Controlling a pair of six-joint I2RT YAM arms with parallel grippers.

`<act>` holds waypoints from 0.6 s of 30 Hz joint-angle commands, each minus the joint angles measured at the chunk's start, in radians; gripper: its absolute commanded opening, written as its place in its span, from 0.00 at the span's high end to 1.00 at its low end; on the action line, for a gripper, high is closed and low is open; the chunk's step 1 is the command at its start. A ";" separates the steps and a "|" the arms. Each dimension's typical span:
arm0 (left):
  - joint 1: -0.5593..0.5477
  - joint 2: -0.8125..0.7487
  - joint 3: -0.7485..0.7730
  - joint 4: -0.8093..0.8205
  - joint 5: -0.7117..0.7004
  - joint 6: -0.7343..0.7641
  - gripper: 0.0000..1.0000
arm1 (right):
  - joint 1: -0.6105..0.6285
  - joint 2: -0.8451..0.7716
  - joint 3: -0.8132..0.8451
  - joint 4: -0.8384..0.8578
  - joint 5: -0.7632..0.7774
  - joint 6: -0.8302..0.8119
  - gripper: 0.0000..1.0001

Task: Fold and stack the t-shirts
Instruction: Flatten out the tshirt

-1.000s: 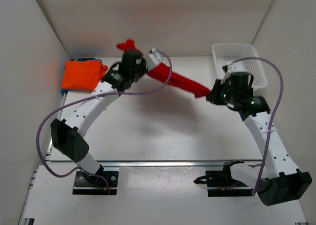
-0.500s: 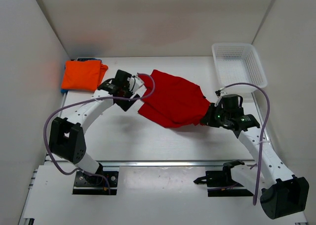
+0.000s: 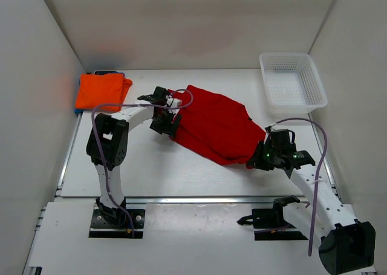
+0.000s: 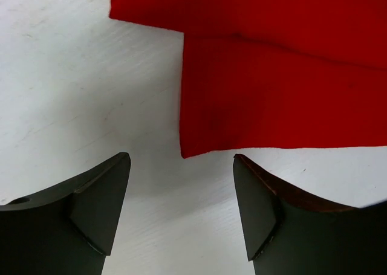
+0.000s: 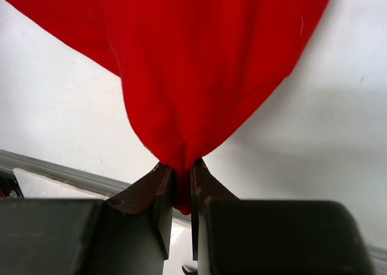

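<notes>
top view / red t-shirt [image 3: 217, 127]: spread but rumpled on bench [image 3: 145, 166], centre to right, slanting from far-left to near-right
top view / left gripper [image 3: 169, 122]: low at the red t-shirt's left edge; opening hard to judge from here
top view / right gripper [image 3: 257, 159]: at the red t-shirt's near-right corner
top view / orange t-shirt [image 3: 100, 92]: folded, far-left corner of bench, well apart from the red t-shirt
top view / blue t-shirt [image 3: 110, 74]: under the orange t-shirt, only a thin sliver showing
top view / basket [image 3: 320, 89]: white lattice, far-right corner, apart from the red t-shirt
left wrist / left gripper [image 4: 180, 158]: fingers wide apart, gripping nothing
left wrist / red t-shirt [image 4: 284, 93]: flat on bench [image 4: 78, 87], two overlapping layers, hem corner just ahead of the gap between the fingers
right wrist / right gripper [image 5: 181, 169]: fingers together, clamped on a pinch of red cloth
right wrist / red t-shirt [image 5: 199, 63]: fanning out from the pinch, draped over bench [image 5: 326, 136]
</notes>
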 commanded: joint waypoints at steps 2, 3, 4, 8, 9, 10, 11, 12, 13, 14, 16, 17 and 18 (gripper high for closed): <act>0.007 -0.007 0.044 0.007 0.071 -0.060 0.21 | 0.016 -0.065 -0.066 0.003 -0.017 0.084 1.00; 0.004 0.008 0.039 0.007 0.071 -0.063 0.20 | 0.013 -0.090 -0.072 0.010 -0.022 0.101 1.00; -0.002 0.015 0.044 0.013 0.082 -0.066 0.21 | 0.005 -0.104 -0.079 0.008 -0.014 0.099 1.00; -0.013 0.050 0.053 0.039 0.073 -0.124 0.21 | -0.029 -0.142 -0.097 -0.023 -0.033 0.093 1.00; -0.015 0.067 0.065 0.044 0.068 -0.130 0.23 | -0.041 -0.147 -0.090 -0.035 -0.034 0.089 1.00; -0.013 0.085 0.080 0.042 0.068 -0.135 0.27 | -0.041 -0.150 -0.100 -0.044 -0.036 0.092 1.00; -0.021 0.104 0.094 0.033 0.068 -0.129 0.31 | -0.035 -0.153 -0.093 -0.047 -0.027 0.086 1.00; -0.027 0.107 0.096 0.033 0.062 -0.126 0.39 | -0.038 -0.153 -0.085 -0.053 -0.030 0.089 1.00; -0.026 0.111 0.100 0.020 0.058 -0.124 0.47 | -0.037 -0.153 -0.082 -0.061 -0.025 0.090 1.00; -0.030 0.113 0.093 0.026 0.068 -0.121 0.50 | -0.038 -0.145 -0.079 -0.056 -0.025 0.086 1.00; -0.027 0.111 0.082 0.026 0.097 -0.124 0.68 | -0.037 -0.138 -0.077 -0.061 -0.023 0.087 1.00; -0.021 0.108 0.071 0.023 0.135 -0.110 0.73 | -0.032 -0.131 -0.076 -0.052 -0.022 0.095 1.00; -0.018 0.105 0.070 0.024 0.181 -0.086 0.77 | -0.032 -0.128 -0.083 -0.053 -0.029 0.086 1.00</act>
